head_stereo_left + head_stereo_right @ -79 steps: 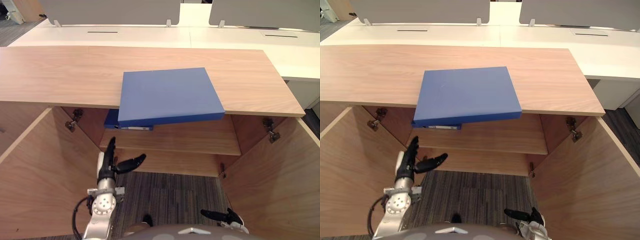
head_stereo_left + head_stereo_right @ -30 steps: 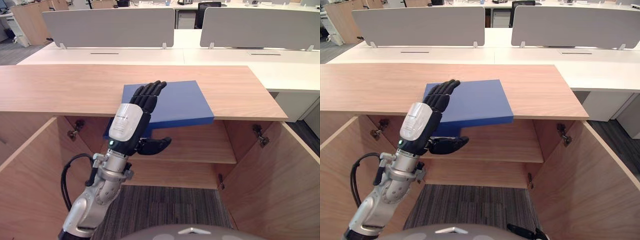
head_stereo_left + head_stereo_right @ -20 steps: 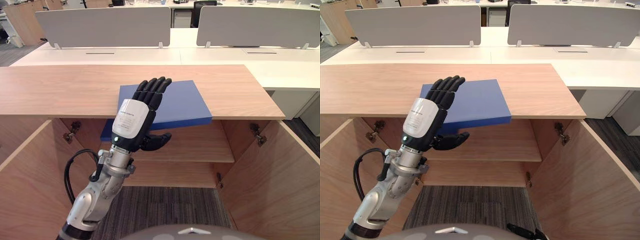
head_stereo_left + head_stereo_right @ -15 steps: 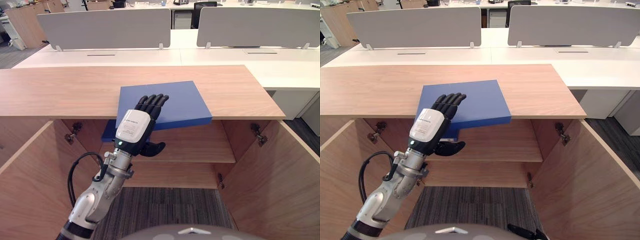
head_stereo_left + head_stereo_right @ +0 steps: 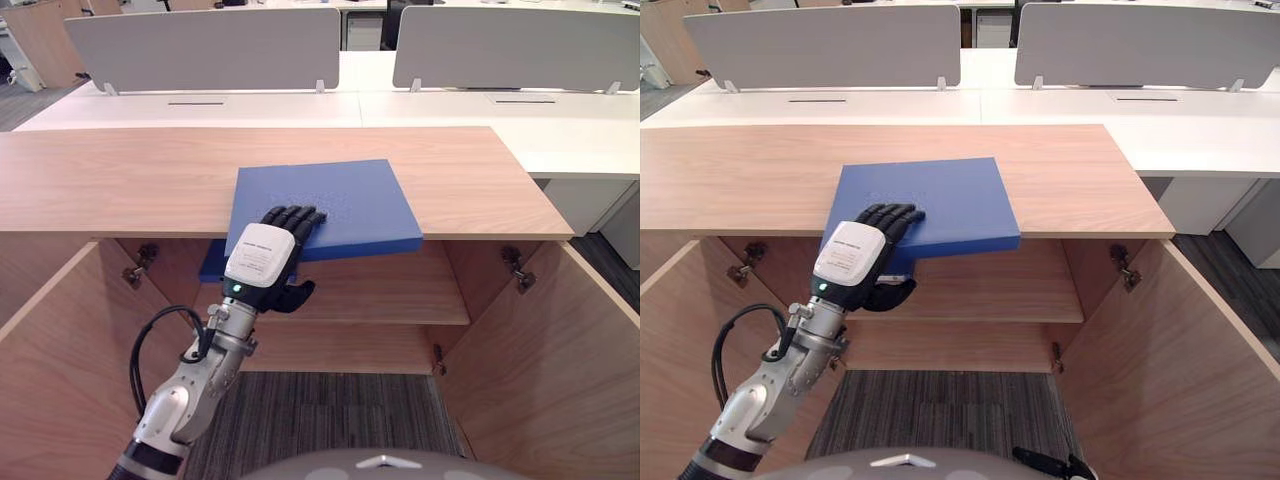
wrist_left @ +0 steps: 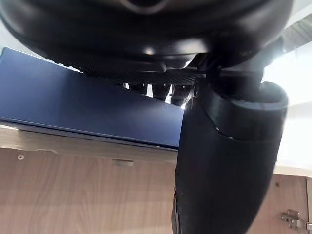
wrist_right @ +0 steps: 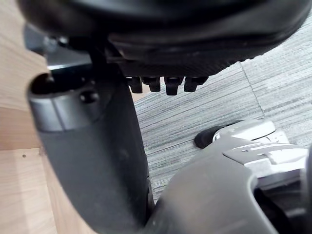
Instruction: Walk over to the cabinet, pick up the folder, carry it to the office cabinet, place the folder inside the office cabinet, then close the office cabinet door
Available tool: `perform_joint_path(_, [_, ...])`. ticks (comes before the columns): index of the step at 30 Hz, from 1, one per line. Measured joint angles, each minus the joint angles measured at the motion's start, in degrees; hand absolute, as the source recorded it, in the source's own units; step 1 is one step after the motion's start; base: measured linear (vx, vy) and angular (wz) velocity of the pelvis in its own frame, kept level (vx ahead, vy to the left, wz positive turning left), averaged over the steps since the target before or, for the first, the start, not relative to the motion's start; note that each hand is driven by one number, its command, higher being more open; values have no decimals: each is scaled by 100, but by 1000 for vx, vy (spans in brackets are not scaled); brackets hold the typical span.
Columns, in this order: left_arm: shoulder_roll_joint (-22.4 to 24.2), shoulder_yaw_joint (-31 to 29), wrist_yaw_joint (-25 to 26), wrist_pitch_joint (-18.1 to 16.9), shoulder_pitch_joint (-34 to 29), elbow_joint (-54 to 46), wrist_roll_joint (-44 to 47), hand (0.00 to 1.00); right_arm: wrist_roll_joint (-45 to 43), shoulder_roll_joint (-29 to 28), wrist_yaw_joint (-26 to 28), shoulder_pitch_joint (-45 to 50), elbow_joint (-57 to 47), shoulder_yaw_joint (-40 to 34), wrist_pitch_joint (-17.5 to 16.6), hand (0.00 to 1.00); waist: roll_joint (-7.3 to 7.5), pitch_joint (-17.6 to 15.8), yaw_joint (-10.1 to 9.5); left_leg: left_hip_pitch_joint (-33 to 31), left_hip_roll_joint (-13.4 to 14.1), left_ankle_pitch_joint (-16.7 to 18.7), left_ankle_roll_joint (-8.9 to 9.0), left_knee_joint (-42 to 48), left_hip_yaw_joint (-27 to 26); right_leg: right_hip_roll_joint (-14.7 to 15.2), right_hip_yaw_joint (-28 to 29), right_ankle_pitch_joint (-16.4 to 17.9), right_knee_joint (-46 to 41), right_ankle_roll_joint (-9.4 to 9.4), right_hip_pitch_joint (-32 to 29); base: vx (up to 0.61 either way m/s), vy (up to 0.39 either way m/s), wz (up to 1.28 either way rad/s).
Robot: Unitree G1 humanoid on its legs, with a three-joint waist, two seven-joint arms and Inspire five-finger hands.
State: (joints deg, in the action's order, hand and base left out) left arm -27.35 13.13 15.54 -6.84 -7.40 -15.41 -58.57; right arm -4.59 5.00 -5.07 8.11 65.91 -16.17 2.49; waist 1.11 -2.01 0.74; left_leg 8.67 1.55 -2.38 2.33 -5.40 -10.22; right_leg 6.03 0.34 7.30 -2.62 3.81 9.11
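Left hand (image 5: 262,260) starting to close on folder (image 5: 340,195) at its near-left corner, over worktop (image 5: 120,180) front edge; risk of tipping and dropping on lifting, from so shallow a grip.

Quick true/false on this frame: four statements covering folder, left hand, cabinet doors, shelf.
1. The folder overhangs the cabinet top's front edge. True.
2. Both doors are shut. False: the doors stand open.
3. The left hand has its fingers on top of the folder and its thumb below it. True.
4. The shelf inside is bare. False: a second folder lies on it.
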Motion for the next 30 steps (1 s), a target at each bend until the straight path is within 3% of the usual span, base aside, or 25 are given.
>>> perform_joint_path(10, [238, -563, 409, 182, 356, -33, -114, 0, -213, 23, 73, -12, -60, 171, -9, 100, 8, -5, 32, -7, 1, 26, 2, -3, -12, 1, 8, -1, 35, 1, 7, 0, 0, 0])
perform_joint_path(17, [537, -704, 540, 103, 303, -133, 236, 0, -443, 15, 47, -5, -155, 300, -84, 100, 10, -3, 57, -41, 5, 51, 10, 2, -19, 1, 23, -9, 81, 11, 4, 0, -2, -1])
perform_joint_path(21, [1200, -779, 655, 84, -13, -834, 1037, 0, -508, 2, -61, 47, -383, 598, -155, 100, 27, 13, 74, -142, 20, 56, 17, 28, -86, -13, 124, -75, 94, 30, -112, 5, -11, -9])
perform_joint_path(24, [1652, -594, 719, -117, -261, -1216, 1839, 0, -686, -39, -137, 143, -750, 753, -190, 100, 42, 39, 76, -198, 37, 55, 17, 28, -159, -27, 207, -118, 72, 30, -221, -19, -5, -13])
perform_joint_path(30, [2121, 336, 581, -522, -593, -1344, 3581, 0, -695, -128, -252, 424, -1774, 1175, -347, 100, 20, 145, 96, -304, 45, 38, -8, 14, -196, -31, 303, -140, -22, 50, -408, -50, -2, -5])
